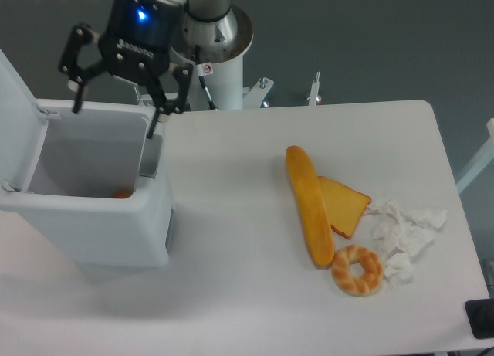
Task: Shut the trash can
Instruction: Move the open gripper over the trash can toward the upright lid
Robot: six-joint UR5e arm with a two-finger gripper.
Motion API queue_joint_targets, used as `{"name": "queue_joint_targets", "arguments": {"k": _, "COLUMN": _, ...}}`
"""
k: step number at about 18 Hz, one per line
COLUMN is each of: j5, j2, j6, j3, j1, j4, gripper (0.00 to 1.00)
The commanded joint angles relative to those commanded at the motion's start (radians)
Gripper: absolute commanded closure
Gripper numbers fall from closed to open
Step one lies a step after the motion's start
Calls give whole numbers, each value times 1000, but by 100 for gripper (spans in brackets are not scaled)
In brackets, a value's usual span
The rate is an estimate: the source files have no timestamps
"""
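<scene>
The white trash can (93, 232) stands at the table's left side with its top uncovered. Its flat white lid (17, 124) is swung up and leans back at the far left. A bit of something orange (120, 193) shows at the bottom inside. My gripper (114, 118) hangs open above the can's back rim, its two black fingers spread wide over the opening, holding nothing. One fingertip (153, 129) is near the can's right inner wall, the other near the lid's hinge corner.
On the right half of the table lie a long bread loaf (309, 205), a cheese-coloured wedge (345, 205), a bagel (356, 269) and crumpled white paper (404, 234). The robot's white base post (222, 70) rises behind the table.
</scene>
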Motion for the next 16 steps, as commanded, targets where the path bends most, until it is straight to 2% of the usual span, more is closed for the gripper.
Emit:
{"name": "queue_joint_targets", "arguments": {"k": 6, "j5": -104, "j2": 40, "j6": -2, "j3": -1, "j1": -20, "j4": -2, "gripper": 0}}
{"name": "queue_joint_targets", "arguments": {"k": 16, "j5": -130, "j2": 57, "j6": 2, "j3": -6, "j1": -129, "j4": 3, "gripper": 0}}
